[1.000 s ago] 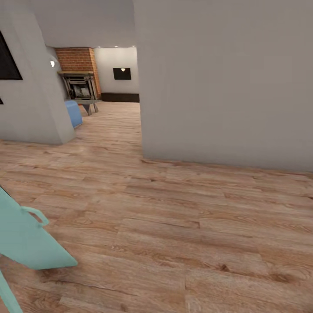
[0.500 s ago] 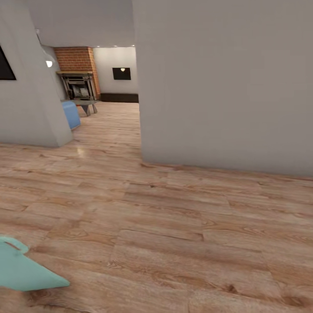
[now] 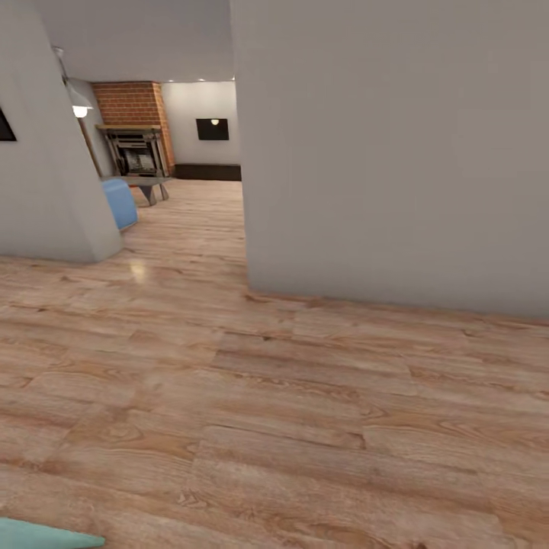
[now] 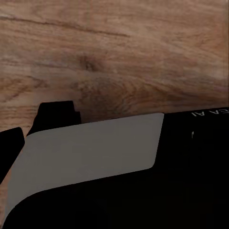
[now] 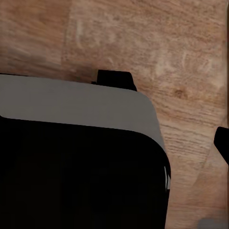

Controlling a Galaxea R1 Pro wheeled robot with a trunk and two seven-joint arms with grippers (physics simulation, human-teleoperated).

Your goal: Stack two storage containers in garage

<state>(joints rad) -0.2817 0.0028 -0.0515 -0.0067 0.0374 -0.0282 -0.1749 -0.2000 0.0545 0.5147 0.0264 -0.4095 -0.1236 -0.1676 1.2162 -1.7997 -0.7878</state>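
Observation:
The storage containers are out of view. Past the corner of a big white wall (image 3: 396, 152), an opening leads to the living room, where I see the red-brick fireplace (image 3: 137, 145), a black wall TV (image 3: 213, 129) and a low dark cabinet (image 3: 206, 171). Light wood-plank flooring (image 3: 290, 412) runs from me to there. The left wrist view looks down on my own black and grey body (image 4: 95, 157) over the planks. The right wrist view does the same over my body (image 5: 76, 143).
A white wall pillar (image 3: 46, 191) stands at the left of the opening, with a blue seat (image 3: 120, 202), a grey bench (image 3: 150, 183) and a lit lamp (image 3: 79, 110) behind it. A teal object's edge (image 3: 38, 535) sits in the bottom left corner.
The whole picture has shifted, so the camera has moved. The teal object has slid down to the bottom left corner, and the black frame on the left pillar has nearly left the view.

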